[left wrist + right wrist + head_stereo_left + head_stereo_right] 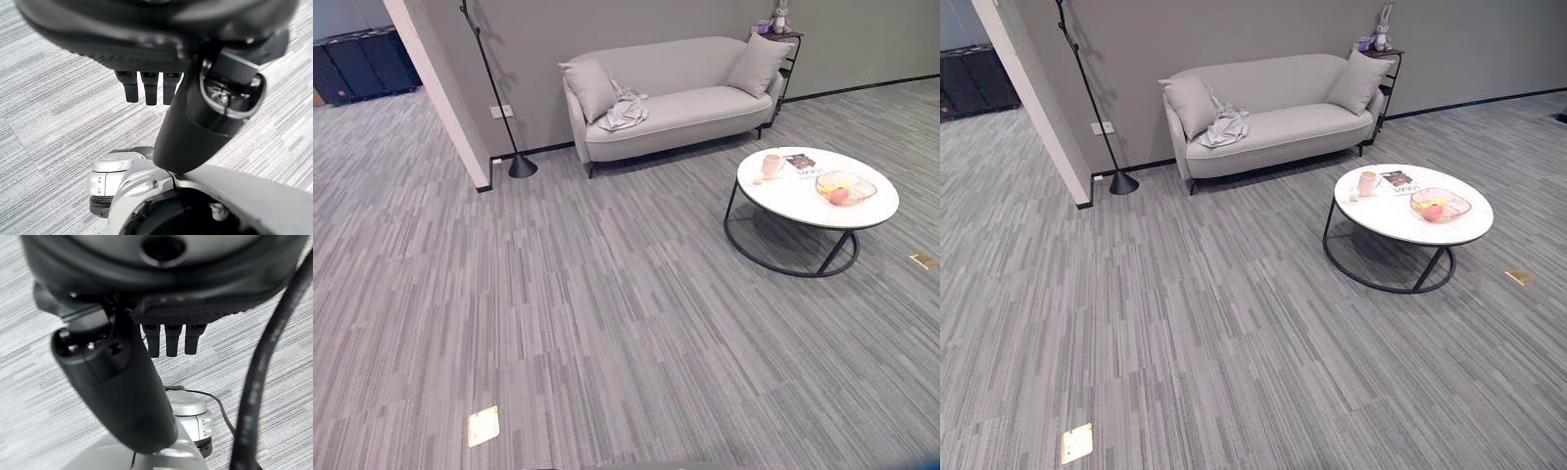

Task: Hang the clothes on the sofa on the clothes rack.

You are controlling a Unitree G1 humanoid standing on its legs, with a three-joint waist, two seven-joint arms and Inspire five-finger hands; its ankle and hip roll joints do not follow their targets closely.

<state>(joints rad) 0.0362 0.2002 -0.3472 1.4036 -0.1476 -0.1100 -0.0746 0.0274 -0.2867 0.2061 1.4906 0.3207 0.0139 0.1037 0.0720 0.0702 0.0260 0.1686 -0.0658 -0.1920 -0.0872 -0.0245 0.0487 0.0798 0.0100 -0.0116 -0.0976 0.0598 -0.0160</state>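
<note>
At about eleven o'clock in the eye views, a thin black floor lamp pole with a cone-shaped base [521, 166] is seen standing beside a white wall corner [440, 93]. At about twelve o'clock, a light grey two-seat fabric sofa [685, 113] is set against the grey wall, with a grey cushion [590, 88] at its left end and another grey cushion [759, 65] at its right end. The crumpled pale grey garment [626, 110] is found lying on the sofa seat, just beside the left cushion and touching it. At about two o'clock, a round white coffee table on a black metal ring frame [783, 201] is placed on the grey striped carpet [607, 323]; a pink cup [771, 165] and a clear bowl of fruit [845, 188] are carried on it.

In the left wrist view, the left hand [149, 88] is held over bare carpet with fingers straight and empty. In the right wrist view, the right hand [171, 340] is likewise held loose and empty over carpet. The garment lies well apart from both hands.
</note>
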